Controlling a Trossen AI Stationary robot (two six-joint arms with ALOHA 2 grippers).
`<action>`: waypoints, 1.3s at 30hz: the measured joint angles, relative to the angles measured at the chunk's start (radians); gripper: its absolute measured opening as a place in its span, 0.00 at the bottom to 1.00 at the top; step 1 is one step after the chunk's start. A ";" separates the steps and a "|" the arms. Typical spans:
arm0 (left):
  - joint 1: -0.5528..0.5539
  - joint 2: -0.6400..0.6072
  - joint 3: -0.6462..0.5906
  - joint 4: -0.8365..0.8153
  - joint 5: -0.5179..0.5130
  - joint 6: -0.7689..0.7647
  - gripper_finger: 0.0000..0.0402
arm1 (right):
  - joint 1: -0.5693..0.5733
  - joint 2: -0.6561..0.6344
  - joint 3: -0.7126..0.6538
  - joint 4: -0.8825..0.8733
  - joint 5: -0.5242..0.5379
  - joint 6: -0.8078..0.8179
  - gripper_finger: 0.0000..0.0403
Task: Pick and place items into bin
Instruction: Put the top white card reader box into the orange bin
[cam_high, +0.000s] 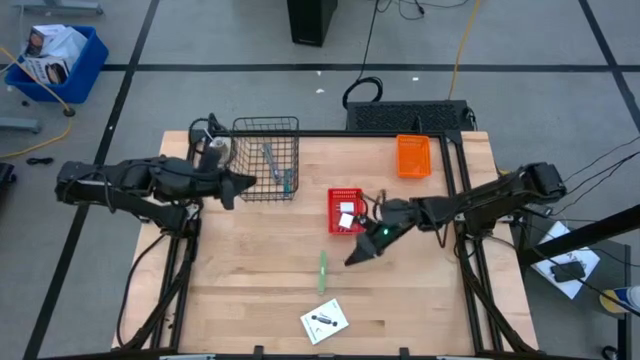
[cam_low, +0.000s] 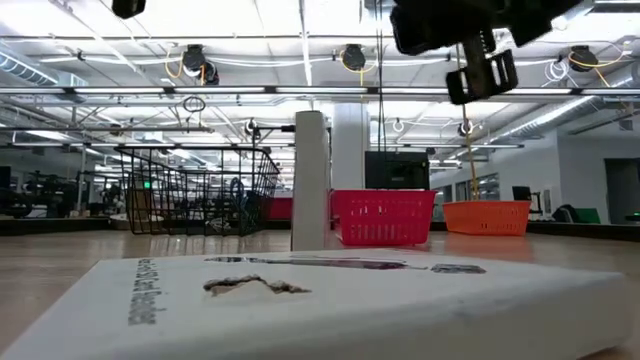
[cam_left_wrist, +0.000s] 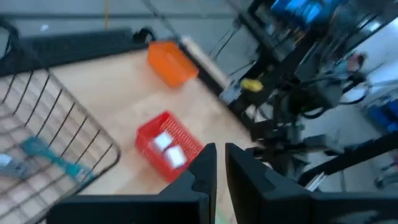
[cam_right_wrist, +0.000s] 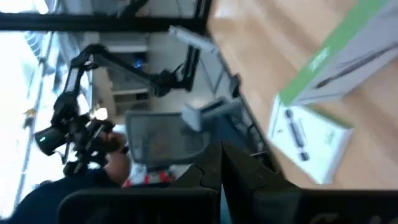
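A black wire basket (cam_high: 266, 158) holds the grey metal tool (cam_high: 270, 158) and the teal stick (cam_high: 288, 180); the stick also shows in the left wrist view (cam_left_wrist: 53, 158). Two tiny white blocks (cam_left_wrist: 168, 148) lie in the small red bin (cam_high: 346, 211). One white packet with a green side (cam_high: 322, 271) stands on its edge on the table. The other packet (cam_high: 324, 320) lies flat near the near edge. My left gripper (cam_high: 243, 184) is shut and empty, beside the basket's near left corner. My right gripper (cam_high: 357, 256) is shut and empty, raised between the red bin and the standing packet.
An orange bin (cam_high: 413, 156) sits at the table's far right. In the low view the flat packet (cam_low: 300, 300) fills the foreground, and the standing packet (cam_low: 310, 180) rises in front of the red bin (cam_low: 385, 216). A person (cam_right_wrist: 93, 162) shows beyond the table.
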 joint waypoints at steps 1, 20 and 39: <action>0.000 -0.006 0.002 0.011 -0.010 0.006 0.09 | -0.009 -0.008 0.023 -0.043 0.000 -0.009 0.00; 0.005 -0.053 0.001 0.128 0.026 0.273 0.09 | -0.065 -0.014 0.442 -0.708 -0.023 -0.798 0.00; 0.005 -0.051 0.001 0.114 0.028 0.235 0.09 | -0.042 0.106 0.443 -0.694 0.171 -1.811 0.41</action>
